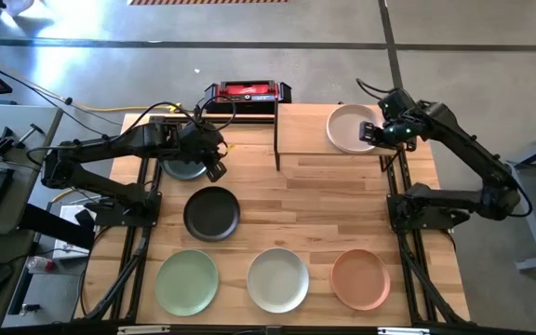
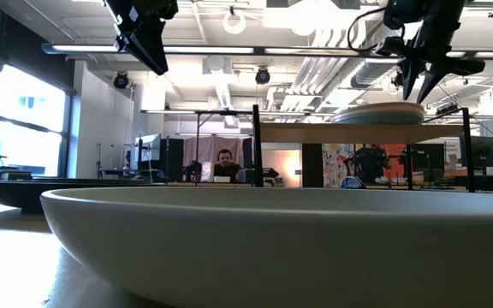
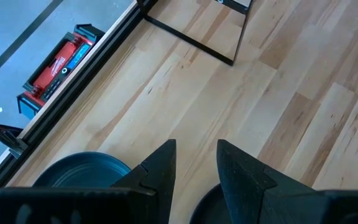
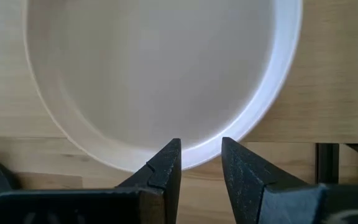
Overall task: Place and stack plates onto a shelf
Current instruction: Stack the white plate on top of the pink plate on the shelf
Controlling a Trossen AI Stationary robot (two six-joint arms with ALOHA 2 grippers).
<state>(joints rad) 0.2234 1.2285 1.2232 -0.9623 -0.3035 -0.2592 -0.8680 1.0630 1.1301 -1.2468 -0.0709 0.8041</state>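
The shelf [image 1: 328, 140] stands at the table's far right and carries a cream plate [image 1: 350, 128] flat on its board [image 4: 328, 74]. My right gripper [image 4: 201, 155] hangs open just over that plate's right rim [image 2: 413, 107], with nothing between its fingers. My left gripper [image 3: 196, 155] is open and raised [image 2: 148, 51] at the far left, between the grey-blue plate [image 1: 180, 169] and the black plate [image 1: 212, 212], both flat on the table. Light green [image 1: 186, 282], off-white [image 1: 277, 279] and salmon [image 1: 360, 278] plates lie in a row along the near edge.
A red-and-black box [image 1: 245, 93] sits behind the table's far edge. The shelf's left half [image 1: 301, 130] is bare wood, as is the table's middle [image 1: 333, 205]. The off-white plate [image 2: 272, 248] fills the low view's foreground. A person [image 2: 223, 162] sits far behind.
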